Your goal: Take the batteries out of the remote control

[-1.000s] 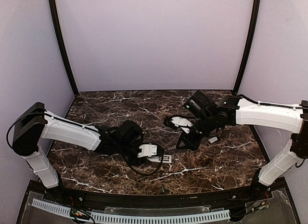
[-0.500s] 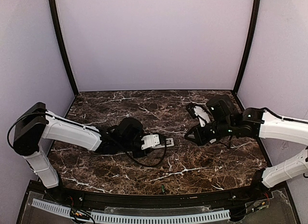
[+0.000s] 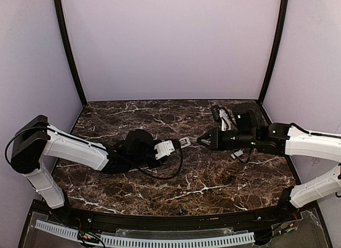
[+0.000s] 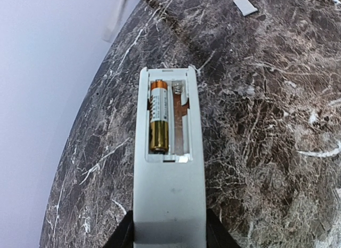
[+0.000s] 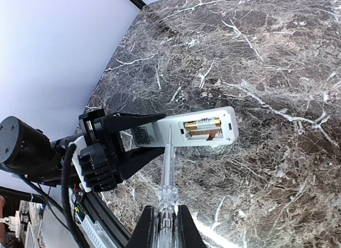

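Observation:
My left gripper (image 3: 173, 147) is shut on the white remote control (image 3: 184, 142) and holds it off the marble table, battery side up. The uncovered compartment shows in the left wrist view of the remote control (image 4: 169, 194). One gold battery (image 4: 159, 116) lies in the left slot, and the slot beside it is bare. My right gripper (image 5: 164, 222) is shut on a clear stick-like tool (image 5: 168, 162). The tool's tip points at the remote control (image 5: 160, 135) just beside the compartment holding the battery (image 5: 202, 125). Whether the tip touches the remote I cannot tell.
A small white cover piece (image 4: 245, 5) lies flat on the marble table (image 3: 133, 117), beyond the remote. The black frame posts (image 3: 69, 50) and purple walls close in the back and sides. The left arm's black wrist (image 5: 98, 152) sits close to the tool.
The left gripper has lifted the remote off the table and carried it toward the centre. The right arm has swung round and levelled its tool at the remote's open compartment.

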You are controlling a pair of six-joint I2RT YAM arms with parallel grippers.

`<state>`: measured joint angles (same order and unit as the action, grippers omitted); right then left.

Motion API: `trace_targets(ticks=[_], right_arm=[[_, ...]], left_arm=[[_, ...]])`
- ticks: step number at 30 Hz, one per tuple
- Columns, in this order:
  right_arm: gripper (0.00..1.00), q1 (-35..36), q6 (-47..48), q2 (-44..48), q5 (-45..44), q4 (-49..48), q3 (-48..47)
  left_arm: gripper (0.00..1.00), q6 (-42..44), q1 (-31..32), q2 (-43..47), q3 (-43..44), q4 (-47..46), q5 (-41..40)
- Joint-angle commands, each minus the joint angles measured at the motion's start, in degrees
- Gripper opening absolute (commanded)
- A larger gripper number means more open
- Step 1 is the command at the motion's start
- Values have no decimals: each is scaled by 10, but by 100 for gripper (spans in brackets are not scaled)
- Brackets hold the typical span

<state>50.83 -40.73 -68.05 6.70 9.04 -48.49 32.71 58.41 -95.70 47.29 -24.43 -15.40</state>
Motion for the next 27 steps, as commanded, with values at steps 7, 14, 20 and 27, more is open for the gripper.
trace_targets(ticks=[7,14,20,27], right_arm=[[0,-6,-71,-14,25,-79,27],[0,-7,-79,-14,15,-88,37],[0,-11,-84,-5,1,-105,45],[0,-16,-81,-2,11,-125,43]], left_arm=[[0,-40,2,55,-19,-75,-37],[1,-62,2,70,-36,-106,-17],[0,-72,3,74,-40,-113,-6],[0,-71,2,73,-41,-114,-6]])
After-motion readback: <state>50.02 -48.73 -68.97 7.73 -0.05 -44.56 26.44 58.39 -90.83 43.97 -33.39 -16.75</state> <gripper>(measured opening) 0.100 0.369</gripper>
